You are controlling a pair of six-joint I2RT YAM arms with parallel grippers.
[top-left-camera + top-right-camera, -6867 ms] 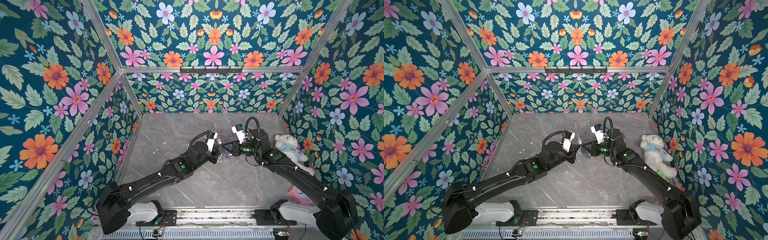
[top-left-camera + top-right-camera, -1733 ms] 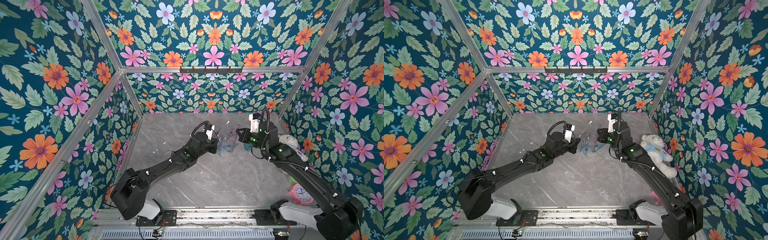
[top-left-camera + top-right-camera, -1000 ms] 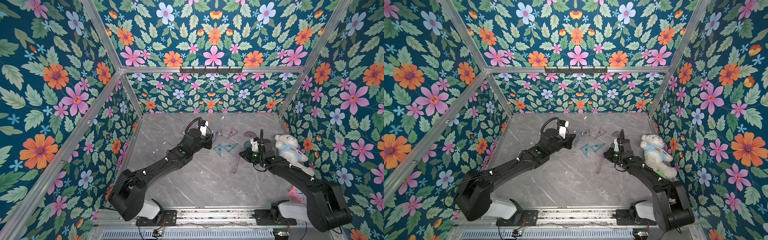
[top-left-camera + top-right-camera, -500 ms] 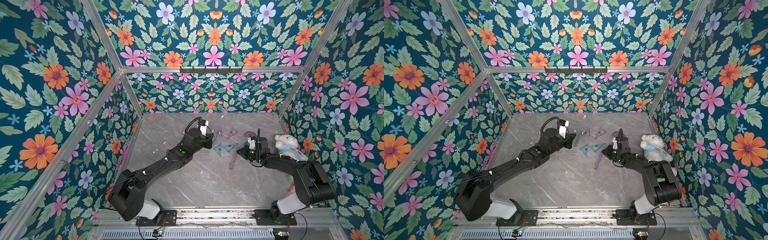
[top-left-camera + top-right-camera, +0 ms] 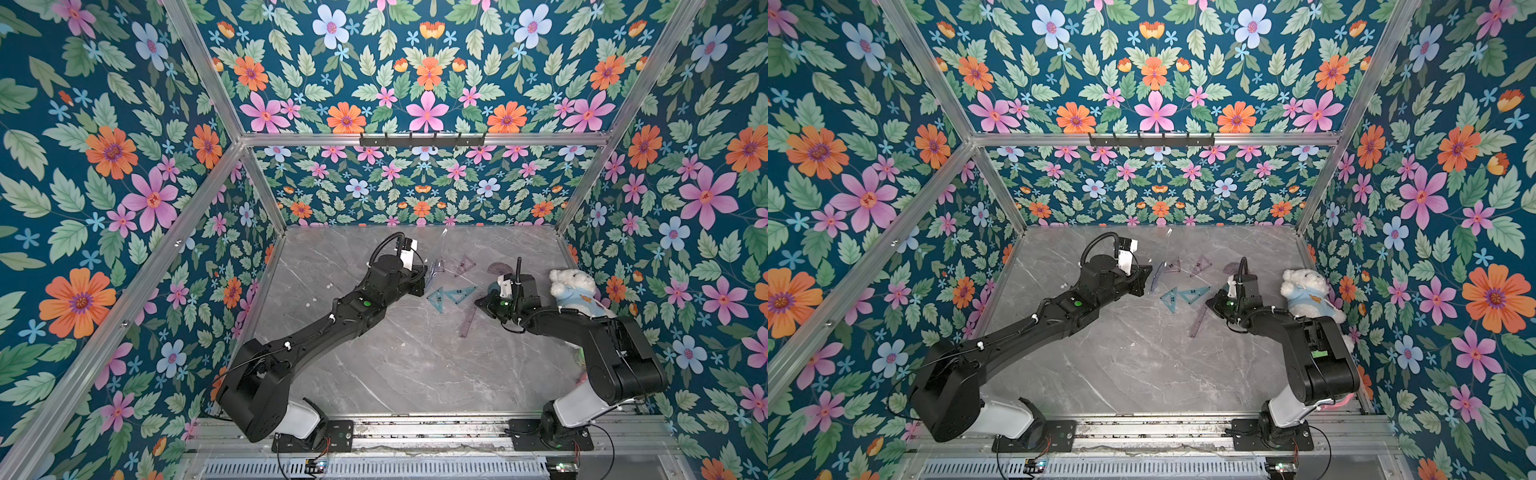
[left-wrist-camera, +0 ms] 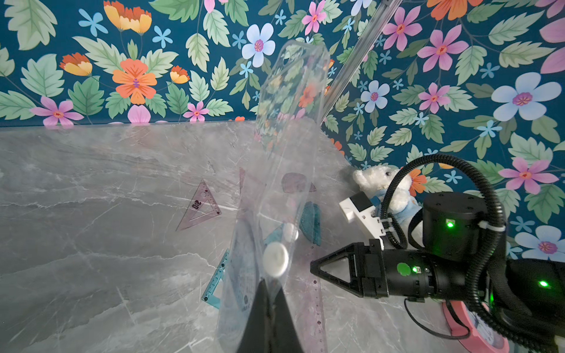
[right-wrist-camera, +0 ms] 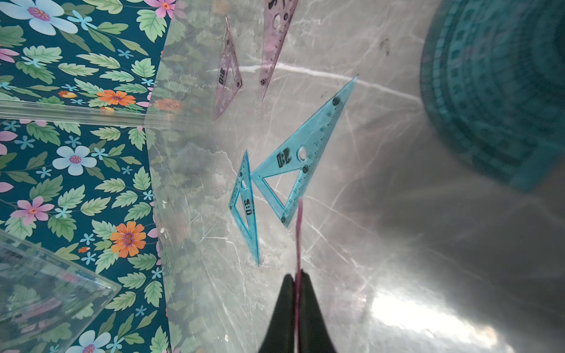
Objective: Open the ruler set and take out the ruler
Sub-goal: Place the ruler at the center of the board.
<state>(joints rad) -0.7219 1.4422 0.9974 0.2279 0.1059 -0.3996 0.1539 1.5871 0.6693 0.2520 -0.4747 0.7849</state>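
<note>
The ruler set is a clear plastic pouch [image 6: 284,152] with a white snap button [image 6: 276,259]. It stands upright, pinched at its lower edge by my shut left gripper [image 6: 269,284]; both top views show the pouch [image 5: 438,253] [image 5: 1160,266] beside that gripper [image 5: 424,286]. The purple ruler [image 5: 468,322] [image 5: 1198,322] is held on edge over the marble table. My right gripper [image 5: 478,301] [image 7: 296,276] is shut on its far end, and the ruler [image 7: 299,232] shows edge-on between the jaws. In the left wrist view the ruler [image 6: 315,308] runs under the right gripper [image 6: 313,269].
Two teal set squares [image 5: 451,296] and two purple ones [image 5: 465,266] lie loose between the arms. A purple protractor [image 5: 498,268] and a teal one [image 7: 489,91] lie near the right gripper. A teddy bear [image 5: 575,286] sits at the right wall, a pink clock [image 6: 477,330] nearer the front.
The right arm has brought its gripper down close to the table, with the ruler in its jaws. The left arm and the pouch have shifted toward the back wall.
</note>
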